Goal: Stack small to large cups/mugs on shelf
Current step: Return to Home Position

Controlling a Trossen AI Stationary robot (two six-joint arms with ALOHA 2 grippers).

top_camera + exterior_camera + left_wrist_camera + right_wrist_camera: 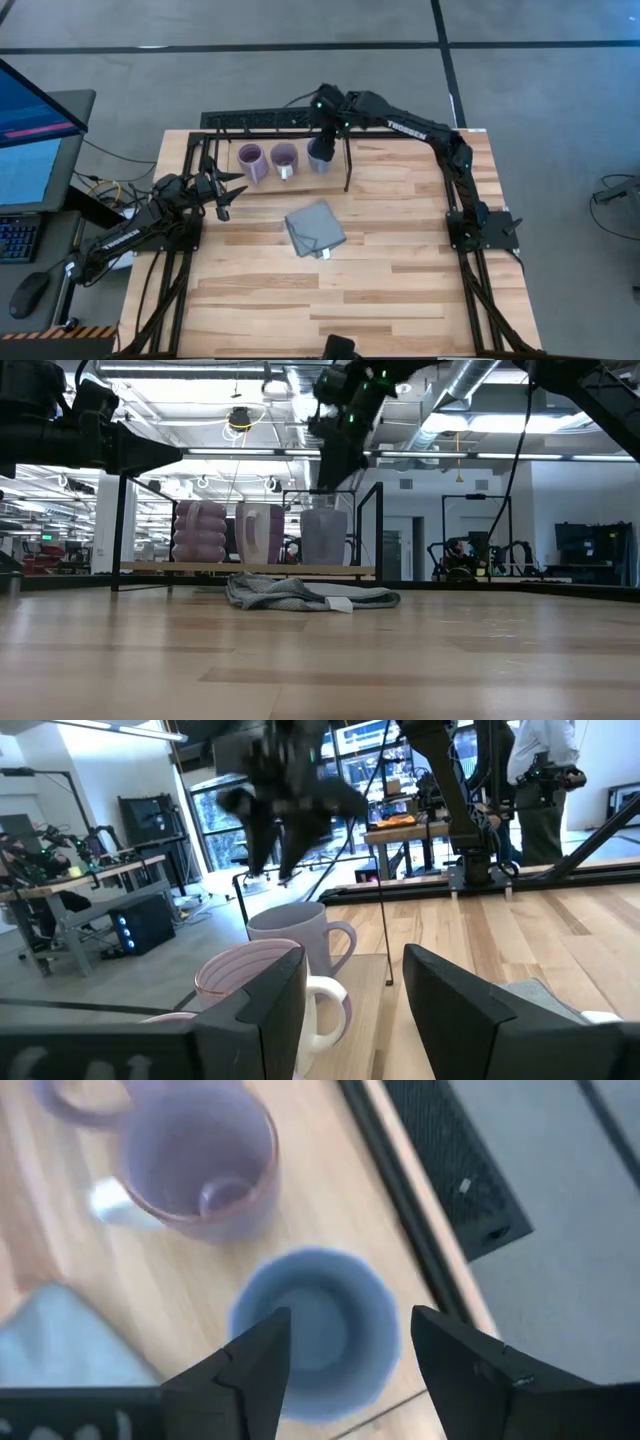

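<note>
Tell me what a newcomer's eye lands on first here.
Three mugs stand in a row on the shelf at the table's far edge, with the right gripper open just above the blue-grey mug at the row's end. A grey cloth lies folded mid-table, and the left gripper sits open near the left edge.

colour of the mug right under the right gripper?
The mug is blue-grey. The right wrist view shows it best, looking down into it.

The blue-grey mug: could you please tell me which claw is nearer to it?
Right. The right claw hangs open just above the blue-grey mug; the left claw sits near the shelf's left end, farther away.
</note>
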